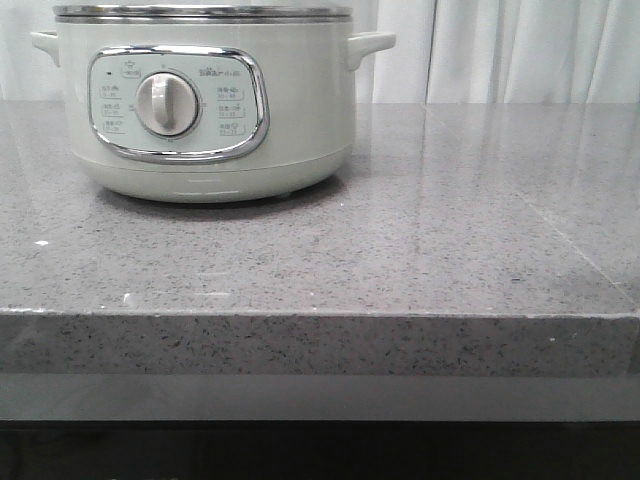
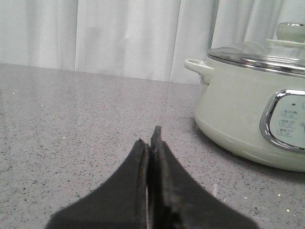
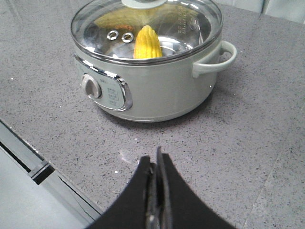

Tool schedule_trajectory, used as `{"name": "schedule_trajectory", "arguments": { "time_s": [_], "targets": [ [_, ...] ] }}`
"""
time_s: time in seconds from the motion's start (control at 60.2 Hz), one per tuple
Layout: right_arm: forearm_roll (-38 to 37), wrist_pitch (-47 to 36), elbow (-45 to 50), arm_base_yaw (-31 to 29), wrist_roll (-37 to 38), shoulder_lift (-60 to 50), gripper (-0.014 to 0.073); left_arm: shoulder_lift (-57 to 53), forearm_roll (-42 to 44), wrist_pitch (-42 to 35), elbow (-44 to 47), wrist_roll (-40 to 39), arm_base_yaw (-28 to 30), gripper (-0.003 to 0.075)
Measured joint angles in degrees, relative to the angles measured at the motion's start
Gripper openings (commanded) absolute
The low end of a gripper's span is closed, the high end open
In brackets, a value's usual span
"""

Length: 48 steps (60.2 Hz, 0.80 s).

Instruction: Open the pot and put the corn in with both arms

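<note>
The pale cream-green pot (image 1: 205,100) stands on the grey counter at the back left, dial facing me. It also shows in the left wrist view (image 2: 252,109) and in the right wrist view (image 3: 147,71). Its glass lid (image 3: 147,26) is on. The yellow corn (image 3: 146,43) stands inside the pot, seen through the lid. My left gripper (image 2: 150,138) is shut and empty, low over the counter, apart from the pot. My right gripper (image 3: 156,160) is shut and empty, above the counter in front of the pot. Neither gripper shows in the front view.
The grey speckled counter (image 1: 400,240) has its front edge (image 1: 320,315) close to me. White curtains (image 1: 500,50) hang behind the counter. The counter's edge and a lower ledge (image 3: 28,167) show in the right wrist view.
</note>
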Motion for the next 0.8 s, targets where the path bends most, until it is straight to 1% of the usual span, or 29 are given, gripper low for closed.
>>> {"name": "schedule_trajectory", "arguments": {
  "time_s": [0.797],
  "targets": [
    [0.0,0.0,0.0,0.0,0.0,0.0,-0.0069,0.0,-0.1,-0.1,0.0,0.0,0.0,-0.0020]
  ]
}}
